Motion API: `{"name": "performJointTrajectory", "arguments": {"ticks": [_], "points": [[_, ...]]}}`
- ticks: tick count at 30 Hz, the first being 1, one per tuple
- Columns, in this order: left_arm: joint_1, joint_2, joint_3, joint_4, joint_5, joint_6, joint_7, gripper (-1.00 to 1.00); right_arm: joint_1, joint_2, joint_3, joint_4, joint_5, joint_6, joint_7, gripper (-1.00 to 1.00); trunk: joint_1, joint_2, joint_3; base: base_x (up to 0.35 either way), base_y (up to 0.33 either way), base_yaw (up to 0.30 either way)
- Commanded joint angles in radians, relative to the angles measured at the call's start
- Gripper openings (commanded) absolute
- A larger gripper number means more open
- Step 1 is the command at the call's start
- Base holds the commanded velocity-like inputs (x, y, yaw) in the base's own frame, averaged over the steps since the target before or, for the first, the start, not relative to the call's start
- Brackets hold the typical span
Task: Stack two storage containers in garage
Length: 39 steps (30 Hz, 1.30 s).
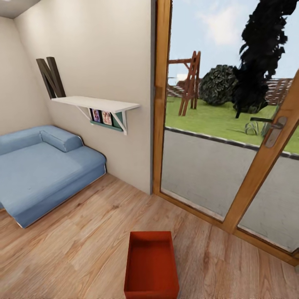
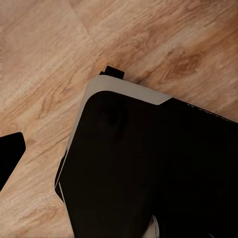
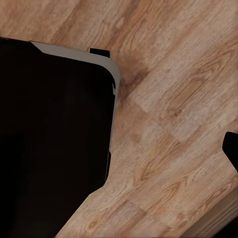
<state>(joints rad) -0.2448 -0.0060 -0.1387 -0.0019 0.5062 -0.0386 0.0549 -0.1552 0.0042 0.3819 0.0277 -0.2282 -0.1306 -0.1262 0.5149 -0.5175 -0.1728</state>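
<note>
One red-orange storage container [image 1: 151,265] stands open and empty on the light wood plank floor [image 1: 83,249] of the living room, low in the middle of the head view, just in front of me. A single dark fingertip [image 2: 10,156] of the left gripper pokes in at the edge of the left wrist view, above the planks. Another dark fingertip [image 3: 231,148], of the right gripper, sits at the edge of the right wrist view. Neither fingertip touches anything, and how the jaws stand is hidden.
A blue sofa [image 1: 41,166] fills the left side, with a white wall shelf [image 1: 95,103] above it. Wood-framed glass doors [image 1: 265,158] with a handle [image 1: 276,131] close off the right. My black, grey-edged base [image 2: 148,173] [image 3: 49,124] sits on the planks.
</note>
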Motion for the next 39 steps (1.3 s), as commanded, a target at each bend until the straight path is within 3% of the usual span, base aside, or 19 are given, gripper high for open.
{"name": "performJointTrajectory", "arguments": {"ticks": [1,39], "points": [[-0.001,0.000,-0.009,0.000,0.008,-0.003,0.003,1.00,-0.001,0.000,0.008,0.003,-0.010,-0.006,0.000,1.00,0.000,-0.002,-0.003,0.000,0.000,0.000],[-0.001,0.000,-0.009,0.000,0.008,-0.003,0.004,1.00,-0.001,0.000,0.008,0.003,-0.013,-0.004,-0.001,1.00,0.000,-0.002,-0.065,0.000,0.000,0.000]]}}
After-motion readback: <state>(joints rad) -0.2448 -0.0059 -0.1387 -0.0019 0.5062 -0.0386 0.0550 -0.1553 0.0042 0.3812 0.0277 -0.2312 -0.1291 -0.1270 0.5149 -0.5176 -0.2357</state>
